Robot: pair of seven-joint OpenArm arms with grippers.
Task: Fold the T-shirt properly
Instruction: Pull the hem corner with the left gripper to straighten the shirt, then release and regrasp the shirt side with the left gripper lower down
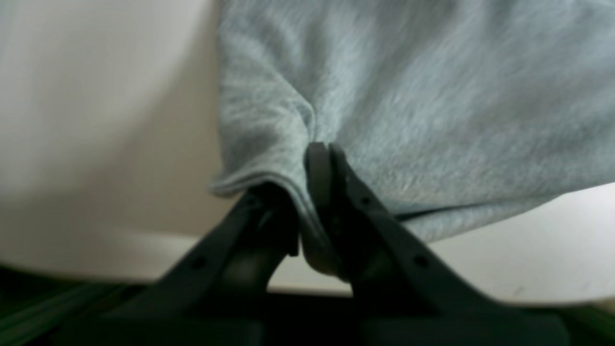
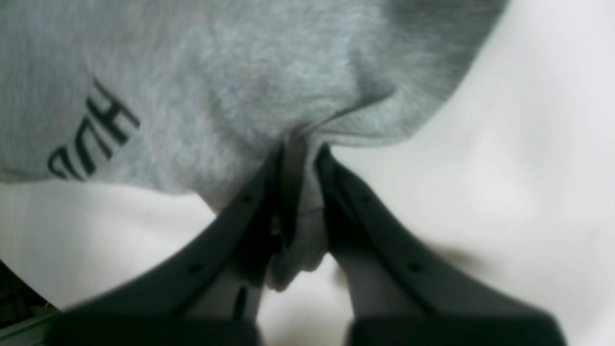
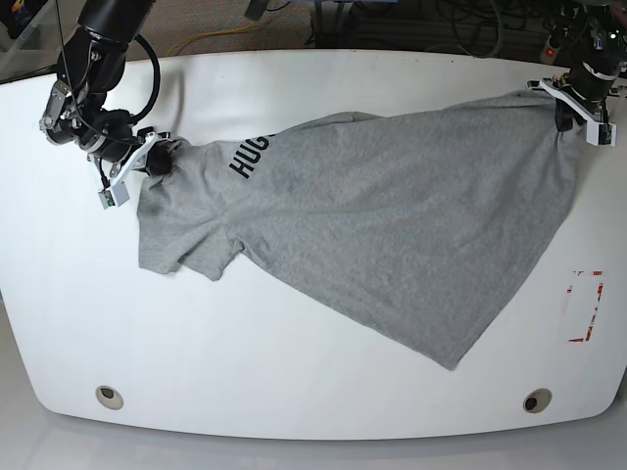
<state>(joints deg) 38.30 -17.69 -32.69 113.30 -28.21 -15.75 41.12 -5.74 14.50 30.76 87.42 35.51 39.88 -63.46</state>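
The grey T-shirt lies stretched across the white table, folded over so only the black letters "HUG" show. My right gripper, at the left of the base view, is shut on the shirt's shoulder edge. In the right wrist view its fingers pinch a fold of the T-shirt beside the lettering. My left gripper, at the far right of the base view, is shut on the hem corner. The left wrist view shows the pads clamping the hemmed T-shirt edge.
A sleeve hangs loose at the shirt's lower left. Red tape marks sit near the table's right edge. Two round holes lie along the front edge. Cables and equipment stand behind the table.
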